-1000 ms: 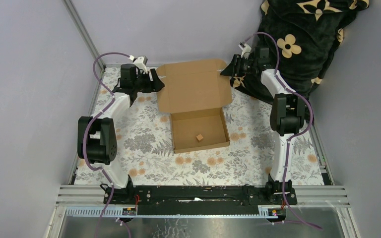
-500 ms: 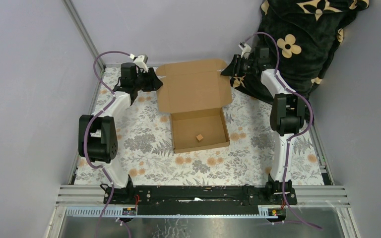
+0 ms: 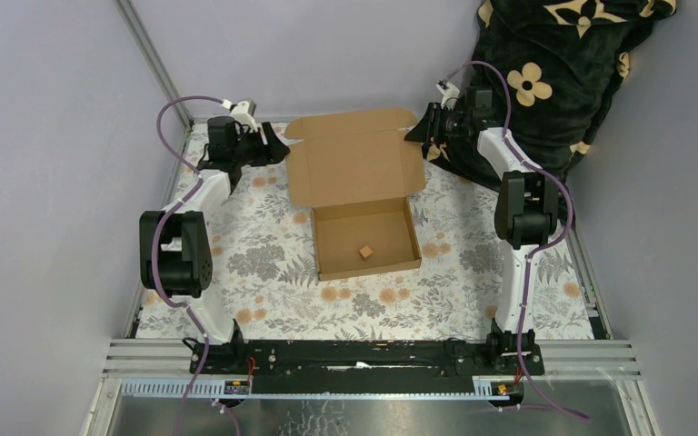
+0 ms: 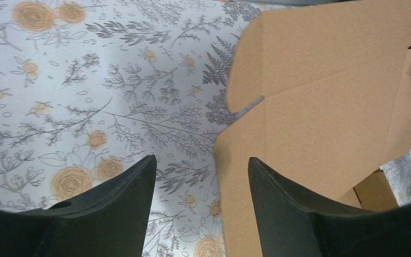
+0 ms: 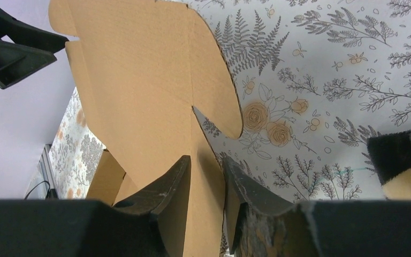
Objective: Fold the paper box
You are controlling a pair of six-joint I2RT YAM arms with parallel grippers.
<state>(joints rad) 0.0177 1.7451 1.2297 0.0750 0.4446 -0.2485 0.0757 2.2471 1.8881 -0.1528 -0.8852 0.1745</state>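
The paper box (image 3: 359,195) sits in the middle of the table (image 3: 254,263), on a flower-printed cloth. Its shallow tray faces up nearest the arm bases, and its lid (image 3: 353,159) stands open along the far side of the tray, with rounded flaps sticking out at both far corners. A small brown cube (image 3: 363,252) lies inside the tray, towards its near wall.

The left claw (image 4: 200,158) is at the left side of the box, level with the lid. Its two dark fingers (image 4: 134,187) are spread wide; the lid's left edge reaches into the gap between them, close to the right-hand finger, and nothing is gripped.

The right claw (image 5: 206,157) is at the opposite side of the box, by the lid's right flap. Its fingers are drawn close together with the lid's edge running between them. I cannot tell whether they actually pinch the cardboard or only straddle it.

Behind and to the right of the box, just past the right claw, a black blanket (image 3: 554,82) with cream flowers is heaped against the wall.
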